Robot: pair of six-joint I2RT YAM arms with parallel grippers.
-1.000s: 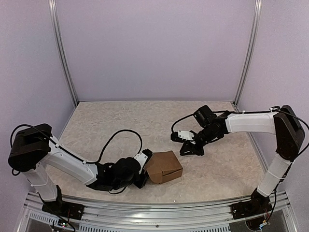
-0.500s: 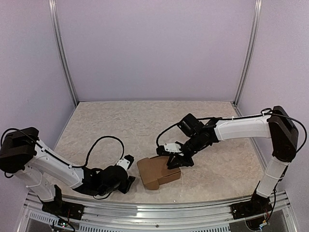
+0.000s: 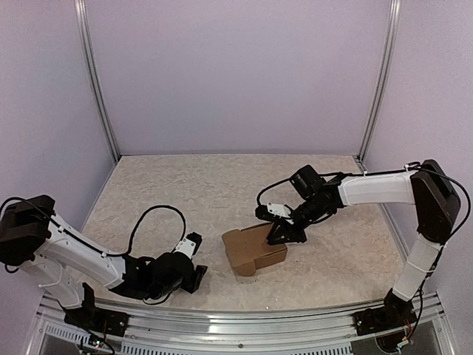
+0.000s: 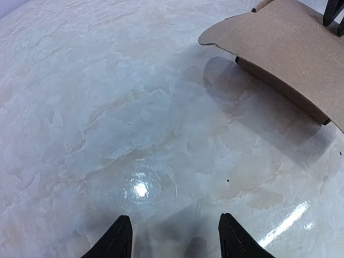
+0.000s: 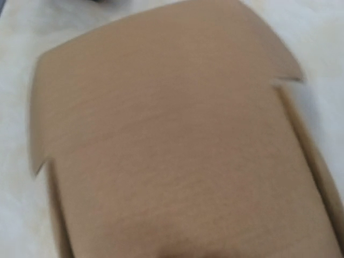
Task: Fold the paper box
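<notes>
The paper box (image 3: 253,251) is brown cardboard, folded into a low squarish box, and lies on the table in front of the arms. Its lid flap (image 5: 172,140) fills the right wrist view and hides my right fingers. In the top view my right gripper (image 3: 284,235) rests on the box's far right edge; I cannot see how its jaws stand. My left gripper (image 3: 198,276) lies low on the table, left of the box and apart from it. It is open and empty (image 4: 174,239), and the box (image 4: 290,48) shows at the upper right of the left wrist view.
The table (image 3: 185,192) is pale marbled stone. Metal posts (image 3: 96,81) and lilac walls close it in at the back and sides. A metal rail (image 3: 236,314) runs along the near edge. The left arm's black cable (image 3: 151,214) loops over the table.
My left gripper let go of the box and drew back to the left. My right gripper came over onto the box, then moved right, and the box shifted right with it.
</notes>
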